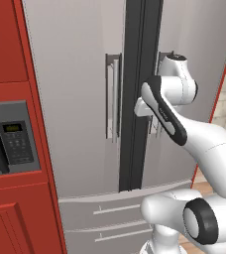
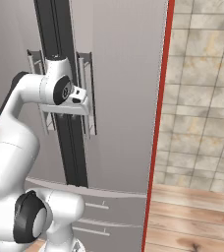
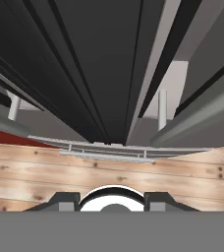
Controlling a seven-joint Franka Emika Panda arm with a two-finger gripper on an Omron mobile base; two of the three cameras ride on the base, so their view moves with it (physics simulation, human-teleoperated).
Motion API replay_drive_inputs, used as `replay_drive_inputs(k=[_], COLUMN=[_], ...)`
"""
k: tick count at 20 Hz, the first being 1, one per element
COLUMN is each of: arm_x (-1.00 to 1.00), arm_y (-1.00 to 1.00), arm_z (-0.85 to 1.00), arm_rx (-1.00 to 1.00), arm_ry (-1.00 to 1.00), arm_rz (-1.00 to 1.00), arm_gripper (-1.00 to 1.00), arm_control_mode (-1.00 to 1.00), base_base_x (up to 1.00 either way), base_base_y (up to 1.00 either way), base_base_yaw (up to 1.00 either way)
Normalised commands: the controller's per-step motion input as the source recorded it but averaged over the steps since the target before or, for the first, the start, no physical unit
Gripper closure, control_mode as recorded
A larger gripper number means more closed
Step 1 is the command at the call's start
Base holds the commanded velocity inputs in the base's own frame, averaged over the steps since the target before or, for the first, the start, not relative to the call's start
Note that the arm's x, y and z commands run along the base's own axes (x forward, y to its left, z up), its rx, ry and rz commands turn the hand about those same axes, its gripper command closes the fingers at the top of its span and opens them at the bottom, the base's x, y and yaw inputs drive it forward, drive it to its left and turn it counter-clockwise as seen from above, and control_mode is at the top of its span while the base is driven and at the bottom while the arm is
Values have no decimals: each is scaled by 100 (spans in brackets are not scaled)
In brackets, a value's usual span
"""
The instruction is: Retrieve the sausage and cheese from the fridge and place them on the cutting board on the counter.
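The fridge (image 1: 70,99) stands shut, with a dark seam between its two grey doors. My white hand (image 2: 70,107) hovers in front of that seam, between the left bar handle (image 1: 114,96) and the right bar handle (image 2: 87,93). It points down along the doors. In the hand view my gripper (image 3: 112,201) is open, its dark fingertips (image 3: 65,199) apart with nothing between them, and the right handle (image 3: 197,118) runs beside them. The sausage and cheese are hidden. The cutting board and counter are out of view.
A grey microwave (image 1: 11,139) sits in the red cabinet wall (image 1: 6,49) left of the fridge. Fridge drawers (image 1: 100,218) lie below the doors. Right of the fridge are a tiled wall (image 2: 202,98) and wooden floor (image 2: 192,216).
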Motion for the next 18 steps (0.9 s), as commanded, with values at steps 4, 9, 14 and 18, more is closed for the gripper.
replay_drive_inputs(k=[4, 9, 14, 18], arm_x=[0, 0, 0, 0], arm_y=[0, 0, 0, 0], arm_z=[0, 0, 0, 0], arm_rx=[0, 0, 0, 0], arm_ry=[0, 0, 0, 0], arm_rz=[0, 0, 0, 0], arm_gripper=[-100, -100, -100, -100], arm_control_mode=[100, 100, 100, 100], base_base_x=[0, 0, 0, 0], base_base_y=[0, 0, 0, 0], base_base_yaw=[0, 0, 0, 0])
